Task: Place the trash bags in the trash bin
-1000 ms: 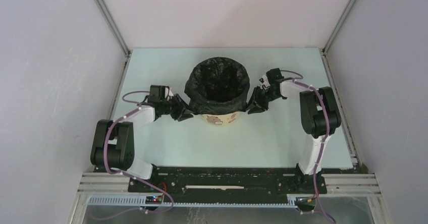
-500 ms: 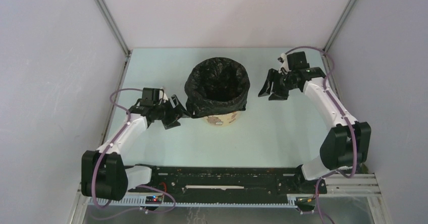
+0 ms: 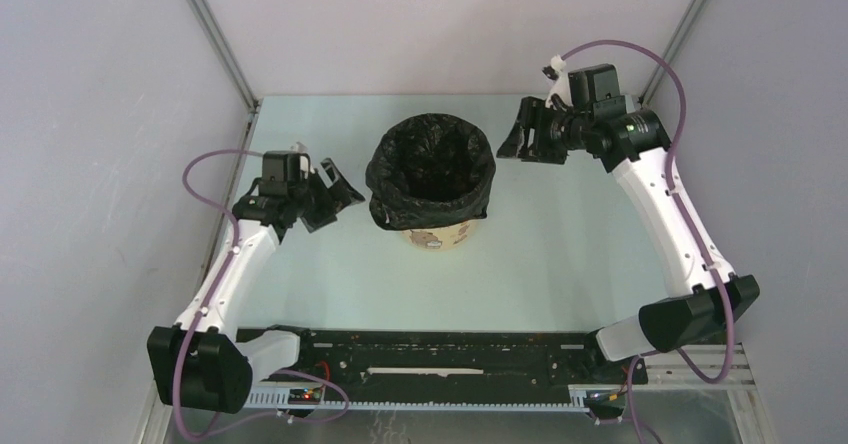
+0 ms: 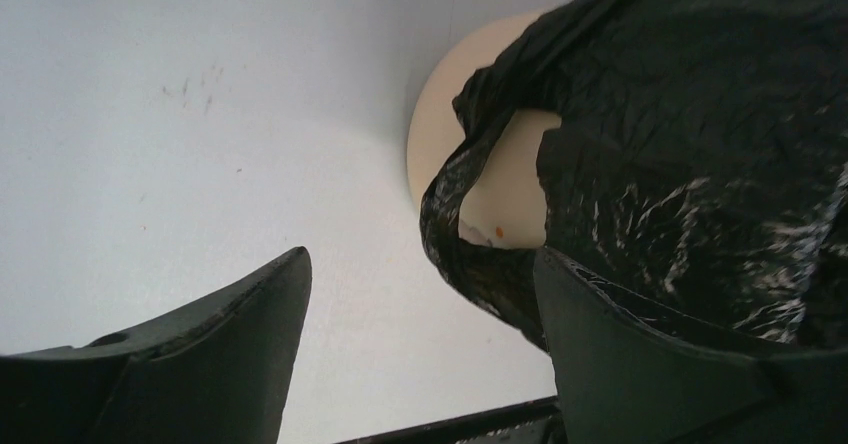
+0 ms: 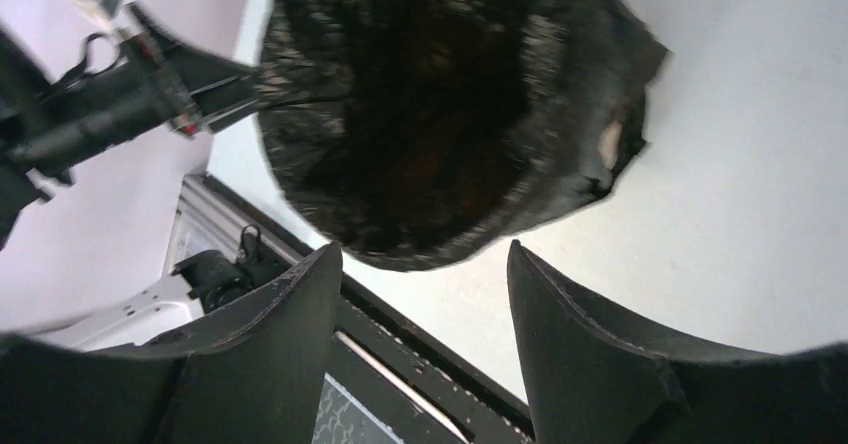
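Note:
The pale yellow trash bin [image 3: 437,235] stands mid-table. The black trash bag [image 3: 432,169] lines it, its rim folded over the bin's lip and draped down the sides. My left gripper [image 3: 335,196] is open and empty just left of the bin, apart from the bag. In the left wrist view a loop handle [image 4: 460,199] hangs against the bin wall [image 4: 505,189] beside my right fingertip. My right gripper [image 3: 528,141] is open and empty, raised at the bin's upper right. The right wrist view looks down into the bag's mouth [image 5: 430,94].
Grey walls with metal corner posts [image 3: 215,44] enclose the table on three sides. The black base rail [image 3: 430,349] runs along the near edge. The left arm [image 5: 110,94] shows in the right wrist view beyond the bin.
Both grippers have let go of the bag and opened. The left gripper drew back left and up. The right gripper rose almost straight up. The bag stays draped on the bin.

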`<state>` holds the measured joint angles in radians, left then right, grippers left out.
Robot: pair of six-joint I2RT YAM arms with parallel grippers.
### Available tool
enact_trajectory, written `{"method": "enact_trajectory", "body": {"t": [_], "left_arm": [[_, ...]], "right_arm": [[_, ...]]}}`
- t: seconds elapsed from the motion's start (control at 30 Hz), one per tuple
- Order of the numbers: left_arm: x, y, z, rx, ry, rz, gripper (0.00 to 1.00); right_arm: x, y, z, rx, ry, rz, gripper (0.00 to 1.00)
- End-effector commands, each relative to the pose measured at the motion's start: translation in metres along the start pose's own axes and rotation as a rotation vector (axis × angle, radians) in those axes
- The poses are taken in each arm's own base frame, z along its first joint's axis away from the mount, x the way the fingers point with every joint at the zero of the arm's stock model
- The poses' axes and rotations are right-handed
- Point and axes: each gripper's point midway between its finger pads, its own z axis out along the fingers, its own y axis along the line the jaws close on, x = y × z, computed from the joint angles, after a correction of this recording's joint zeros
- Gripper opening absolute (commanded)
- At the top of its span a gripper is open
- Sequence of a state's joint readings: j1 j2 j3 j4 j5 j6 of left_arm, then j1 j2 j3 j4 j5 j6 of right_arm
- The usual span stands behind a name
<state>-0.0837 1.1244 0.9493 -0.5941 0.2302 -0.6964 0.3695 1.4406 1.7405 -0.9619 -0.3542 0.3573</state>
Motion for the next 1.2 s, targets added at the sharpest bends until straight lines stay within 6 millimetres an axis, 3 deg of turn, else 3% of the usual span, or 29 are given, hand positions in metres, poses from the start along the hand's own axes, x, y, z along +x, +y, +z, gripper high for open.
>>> {"method": "enact_trajectory", "body": {"t": [0.0,0.2,0.33,0.53,0.67,0.8,0.93,1.07,1.17], "left_arm": [[-0.032,-0.028,0.002,0.101,-0.076,-0.039,0.87],[-0.021,-0.053,0.043,0.214,0.068,-0.014,0.83],[-0.004,-0.066,0.053,0.233,0.137,0.043,0.82],[0.037,-0.076,0.048,0.282,0.253,0.167,0.82],[0.068,-0.066,0.043,0.295,0.364,0.253,0.82],[0.078,-0.05,0.039,0.28,0.389,0.341,0.82],[0.078,-0.04,0.027,0.233,0.392,0.389,0.83],[0.07,-0.034,0.019,0.209,0.314,0.439,0.84],[0.064,-0.025,0.012,0.169,0.284,0.44,0.85]], "right_arm": [[-0.017,0.052,-0.004,-0.137,-0.072,-0.048,0.71],[-0.019,0.083,0.022,-0.212,-0.023,-0.066,0.7],[-0.026,0.085,0.045,-0.189,0.005,-0.059,0.68],[-0.015,0.06,0.088,-0.06,0.092,-0.034,0.64],[0.008,0.032,0.109,0.093,0.139,-0.07,0.65],[0.019,0.0,0.126,0.224,0.126,-0.076,0.65],[0.002,-0.023,0.157,0.337,0.012,-0.071,0.65],[-0.022,-0.014,0.2,0.265,-0.165,-0.068,0.66],[-0.033,-0.024,0.22,0.298,-0.219,-0.012,0.66]]}}
